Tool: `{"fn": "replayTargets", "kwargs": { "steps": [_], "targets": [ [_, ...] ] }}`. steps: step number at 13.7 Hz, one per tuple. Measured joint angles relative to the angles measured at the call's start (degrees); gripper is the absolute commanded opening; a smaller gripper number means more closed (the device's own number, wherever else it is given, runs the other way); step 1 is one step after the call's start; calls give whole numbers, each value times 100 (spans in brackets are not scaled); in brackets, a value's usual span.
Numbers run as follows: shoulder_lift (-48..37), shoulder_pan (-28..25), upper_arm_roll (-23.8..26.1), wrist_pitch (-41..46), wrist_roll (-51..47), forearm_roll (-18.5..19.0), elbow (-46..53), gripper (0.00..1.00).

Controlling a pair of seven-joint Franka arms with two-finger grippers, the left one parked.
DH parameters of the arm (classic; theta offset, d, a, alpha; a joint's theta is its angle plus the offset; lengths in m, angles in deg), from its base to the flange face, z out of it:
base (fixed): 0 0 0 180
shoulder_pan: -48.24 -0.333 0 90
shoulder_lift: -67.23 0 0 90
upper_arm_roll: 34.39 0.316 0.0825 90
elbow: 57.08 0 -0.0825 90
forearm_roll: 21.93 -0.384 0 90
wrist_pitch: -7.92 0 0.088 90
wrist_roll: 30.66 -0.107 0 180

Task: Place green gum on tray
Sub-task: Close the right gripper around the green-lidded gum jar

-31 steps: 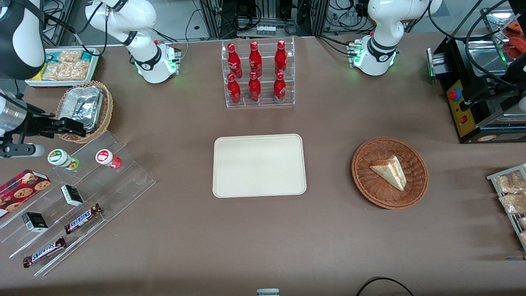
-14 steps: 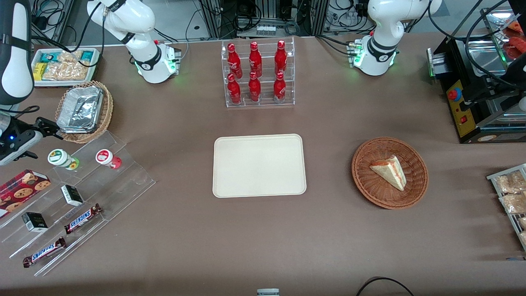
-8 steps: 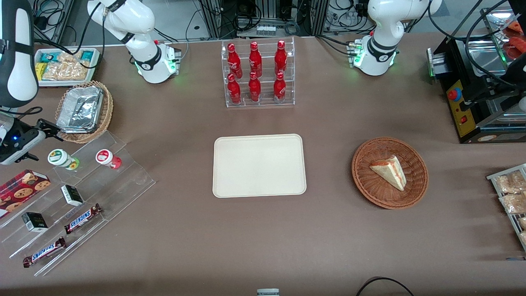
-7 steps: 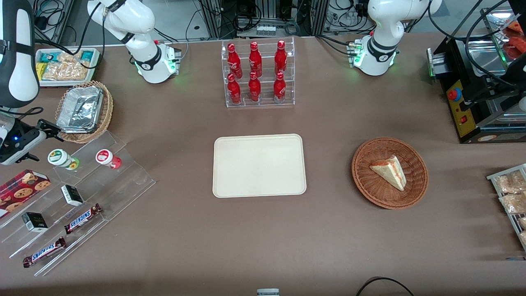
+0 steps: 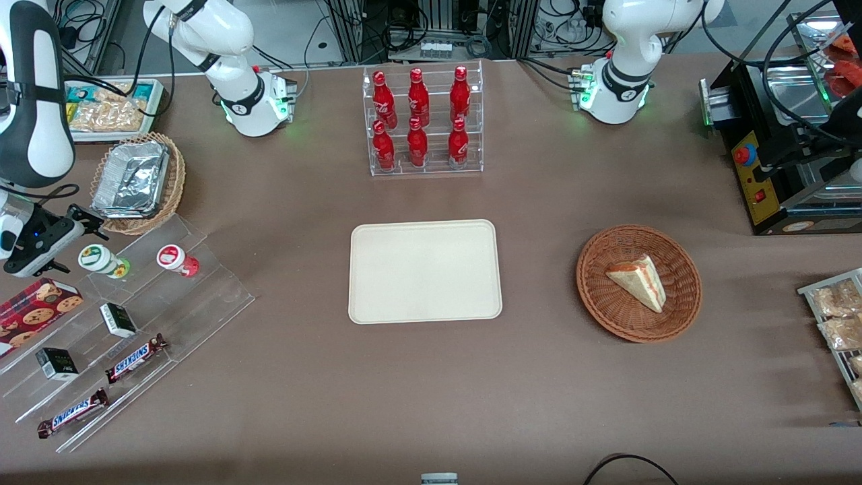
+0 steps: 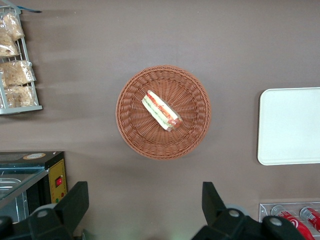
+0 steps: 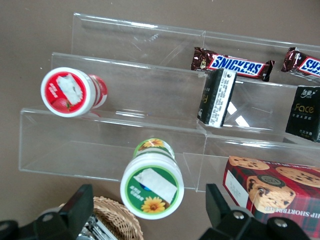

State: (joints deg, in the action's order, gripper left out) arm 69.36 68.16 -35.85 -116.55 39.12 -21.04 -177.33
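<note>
The green gum (image 5: 101, 261) stands on the top step of a clear acrylic stand (image 5: 202, 296) toward the working arm's end of the table. It shows in the right wrist view (image 7: 152, 185) with its green-and-white lid facing the camera. The red-lidded canister (image 5: 176, 259) stands beside it on the next step down. My gripper (image 5: 50, 236) hovers just above the green gum, open, with a finger on each side of the lid and apart from it (image 7: 150, 220). The cream tray (image 5: 425, 271) lies empty at the table's middle.
A wicker basket with foil (image 5: 138, 182) sits beside the stand. The lower steps hold small dark boxes (image 5: 118, 320) and Snickers bars (image 5: 135, 357). A cookie box (image 5: 37, 306) lies by the stand. A rack of red bottles (image 5: 423, 121) stands farther back than the tray. A basket with a sandwich (image 5: 638, 283) lies toward the parked arm's end.
My gripper pulled back from the foil basket toward the table's end, then moved nearer the green gum. The objects have not moved.
</note>
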Motion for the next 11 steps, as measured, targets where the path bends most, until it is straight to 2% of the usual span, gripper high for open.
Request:
{"fn": "replayTargets", "kwargs": {
  "steps": [5, 6, 8, 9, 11],
  "targets": [
    [204, 31, -2, -145, 25, 0, -1, 100],
    [238, 39, -2, -155, 25, 0, -1, 88],
    [286, 49, -3, -166, 27, 0, -1, 20],
    [299, 50, -3, -170, 27, -1, -1, 0],
    [311, 51, -3, -171, 27, -5, -1, 0]
  ]
}}
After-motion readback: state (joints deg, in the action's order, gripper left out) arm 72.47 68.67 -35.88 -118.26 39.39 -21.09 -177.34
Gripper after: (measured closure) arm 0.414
